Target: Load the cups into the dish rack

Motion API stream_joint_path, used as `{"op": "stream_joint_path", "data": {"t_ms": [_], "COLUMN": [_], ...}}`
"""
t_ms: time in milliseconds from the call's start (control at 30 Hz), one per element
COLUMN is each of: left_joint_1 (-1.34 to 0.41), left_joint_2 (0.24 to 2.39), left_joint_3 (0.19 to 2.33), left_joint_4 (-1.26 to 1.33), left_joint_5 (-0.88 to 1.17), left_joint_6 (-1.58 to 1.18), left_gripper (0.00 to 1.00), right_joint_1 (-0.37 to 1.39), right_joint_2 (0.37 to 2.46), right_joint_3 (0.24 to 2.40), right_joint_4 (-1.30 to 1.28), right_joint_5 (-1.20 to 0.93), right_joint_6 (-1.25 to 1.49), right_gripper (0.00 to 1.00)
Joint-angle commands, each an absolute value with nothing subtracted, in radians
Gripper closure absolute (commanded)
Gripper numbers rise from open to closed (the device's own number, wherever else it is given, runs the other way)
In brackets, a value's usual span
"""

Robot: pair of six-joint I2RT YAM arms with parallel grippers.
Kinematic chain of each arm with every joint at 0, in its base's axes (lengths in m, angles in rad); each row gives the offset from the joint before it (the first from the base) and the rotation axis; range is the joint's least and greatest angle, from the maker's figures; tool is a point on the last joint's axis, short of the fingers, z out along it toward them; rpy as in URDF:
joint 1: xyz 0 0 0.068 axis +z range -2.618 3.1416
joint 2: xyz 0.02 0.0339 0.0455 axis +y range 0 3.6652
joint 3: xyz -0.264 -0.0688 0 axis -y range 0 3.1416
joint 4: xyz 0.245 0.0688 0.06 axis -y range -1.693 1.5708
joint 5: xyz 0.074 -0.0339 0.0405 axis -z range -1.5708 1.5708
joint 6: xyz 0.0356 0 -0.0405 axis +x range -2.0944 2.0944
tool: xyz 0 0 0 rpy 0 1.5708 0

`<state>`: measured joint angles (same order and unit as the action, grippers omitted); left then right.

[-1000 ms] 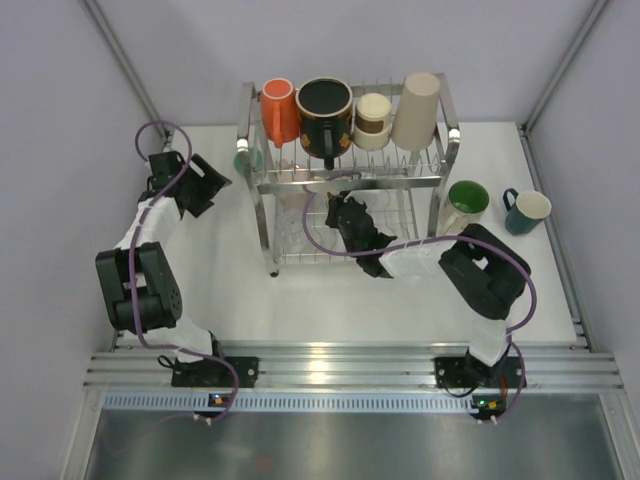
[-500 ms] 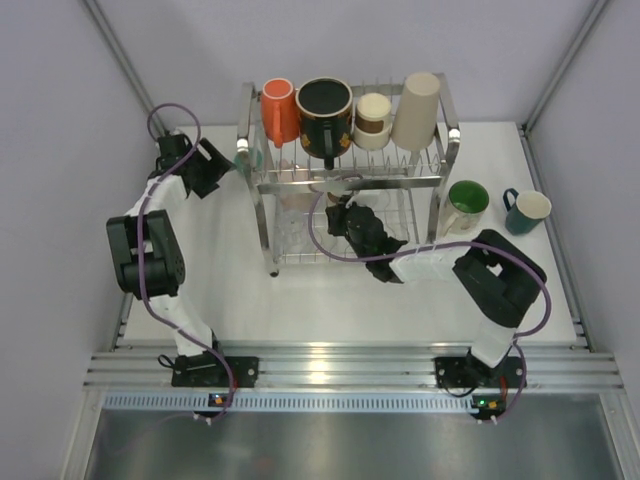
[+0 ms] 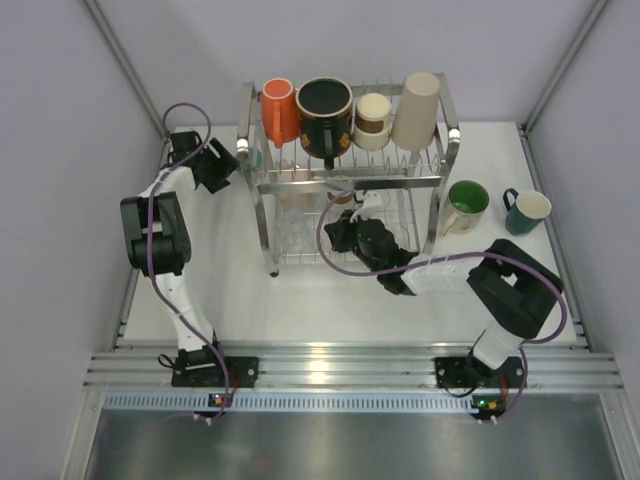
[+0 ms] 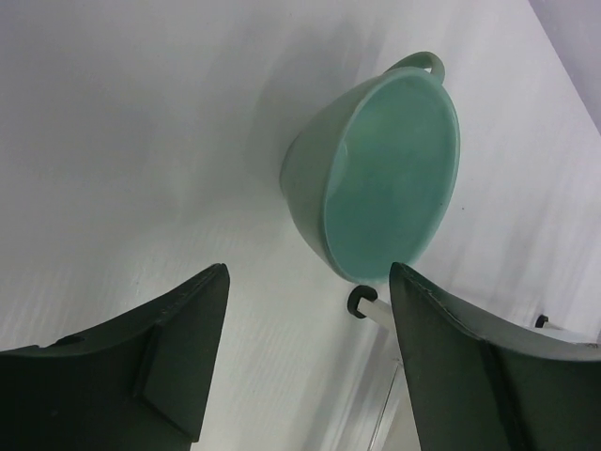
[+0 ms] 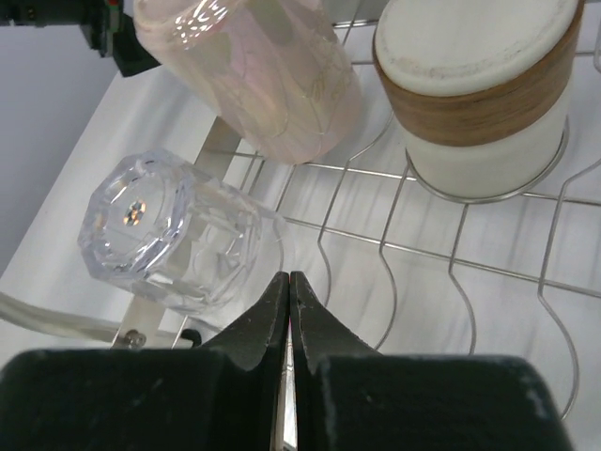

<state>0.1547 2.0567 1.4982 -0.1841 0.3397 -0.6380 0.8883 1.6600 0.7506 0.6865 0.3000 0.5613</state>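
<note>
1. The left gripper (image 4: 308, 272) has its jaws wide apart, with nothing between them. The mint-green cup (image 4: 380, 178) sits on the table (image 4: 141, 141) just ahead of the jaws, a little toward the right finger and not yet between them. It is just beside the left post of the dish rack (image 3: 300, 183).
2. On the upper tier, four cups are already loaded: the orange cup (image 3: 278, 108), the black mug (image 3: 324, 110), the paper cup (image 3: 373, 118) and the tall beige cup (image 3: 417, 110).
3. The right gripper (image 5: 288, 282) is inside the lower tier, its jaws pressed together and holding nothing. The clear cup (image 5: 160, 235) lies just ahead and left of the tips. The pink cup (image 5: 254, 70) is farther ahead. A banded cup (image 5: 484, 94) stands ahead to the right.
4. The green mug (image 3: 465, 200) and the teal mug (image 3: 527, 210) wait on the table, well apart from both jaws.
5. I judge that most of the task is done. Three cups remain outside, and the mint-green one seems the next.
</note>
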Motion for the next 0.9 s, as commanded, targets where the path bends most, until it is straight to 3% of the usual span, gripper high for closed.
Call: {"op": "stream_joint_path", "data": {"t_ms": [0,67,267,400,533,867], "left_joint_1": [0.146,0.141,0.141,0.141,0.146,0.227], "left_joint_2": [2.085,2.109,2.160,2.177,2.187,1.964], "left_joint_3": [1.558,1.580,1.632,1.649,1.661,1.453], "left_joint_4": [-0.147,-0.147,-0.149,-0.149,-0.167,-0.164], "left_joint_5": [0.362,0.359,0.385,0.396,0.416,0.405], "left_joint_6": [-0.647,-0.647,-0.672,-0.678,-0.689,-0.752], "left_gripper": [0.26,0.28,0.46,0.79,1.00,1.00], "right_joint_1": [0.917,0.923,0.957,1.000,1.038,1.187], "right_joint_2": [1.585,1.569,1.536,1.510,1.474,1.382], "right_joint_3": [0.739,0.729,0.713,0.709,0.695,0.693], "right_joint_4": [0.799,0.799,0.792,0.762,0.743,0.661], "right_joint_5": [0.264,0.259,0.233,0.236,0.238,0.265], "right_joint_6": [0.561,0.558,0.545,0.531,0.517,0.448], "right_gripper": [1.00,1.00,1.00,1.00,1.00,1.00]}}
